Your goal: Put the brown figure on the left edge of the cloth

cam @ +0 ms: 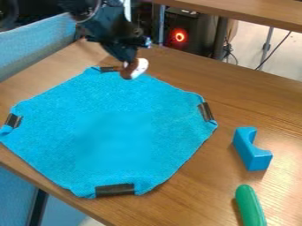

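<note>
Green cucumber [250, 206] is nearest, lying on the wooden table [183, 190], well to the right of the fingers of the gripper [130, 61] and much closer to the camera. Dark near band [115, 190] is on the cloth's near corner, almost straight camera-side of the fingers. Blue arch block [252, 150] is next, right of the fingers and well apart; its notch faces up and right.

Blue cloth [112, 119] is spread flat, covering most of the area camera-side of the fingers. Left band [13, 120] on its left corner, well left of the fingers; right band [205, 111] on its right corner. Far band [108, 69] is just left of the fingertips in the view.

Brown figure [126, 72], part white, is at the fingertips. Fingers are closed on its upper end, with the rest sticking out below, over the cloth's far edge as seen here. Can't tell how high.

Behind the fingers: blue partition [35, 44] to the left, red ring light [179, 36] on dark gear to the right, wooden shelf [254, 14] farther right.
</note>
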### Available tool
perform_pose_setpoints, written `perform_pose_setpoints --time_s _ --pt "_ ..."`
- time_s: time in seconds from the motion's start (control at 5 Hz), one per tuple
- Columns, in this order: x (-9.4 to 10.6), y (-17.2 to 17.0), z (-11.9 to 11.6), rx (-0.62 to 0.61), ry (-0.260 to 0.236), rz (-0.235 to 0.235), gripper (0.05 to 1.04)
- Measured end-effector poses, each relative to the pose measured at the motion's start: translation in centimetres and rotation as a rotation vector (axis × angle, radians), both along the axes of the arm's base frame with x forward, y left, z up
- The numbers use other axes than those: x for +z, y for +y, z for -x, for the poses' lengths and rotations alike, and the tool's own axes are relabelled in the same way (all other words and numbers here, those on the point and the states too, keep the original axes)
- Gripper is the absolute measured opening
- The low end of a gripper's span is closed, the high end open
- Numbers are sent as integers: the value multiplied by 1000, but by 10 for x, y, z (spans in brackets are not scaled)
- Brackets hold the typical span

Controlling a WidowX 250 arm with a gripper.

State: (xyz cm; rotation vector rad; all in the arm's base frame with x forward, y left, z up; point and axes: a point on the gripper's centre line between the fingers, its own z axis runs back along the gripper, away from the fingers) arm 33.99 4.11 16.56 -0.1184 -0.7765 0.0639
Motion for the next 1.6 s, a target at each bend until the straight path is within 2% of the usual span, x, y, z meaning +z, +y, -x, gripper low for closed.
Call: perform_pose_setpoints --time_s 0.2,0.4,0.6,0.8,1.0,1.2,1.4,1.6 --pt "-1 22 14 16 22 -54 53" --pt "-1 66 41 112 48 -94 53" --pt "-11 95 60 128 82 -159 53" --pt "-29 116 72 132 145 -213 74" --pt "-52 125 78 84 211 -274 232" --pt "-54 119 81 48 235 -248 489" --pt "-47 118 77 4 299 -191 794" --pt "-30 100 61 -155 404 -152 998"
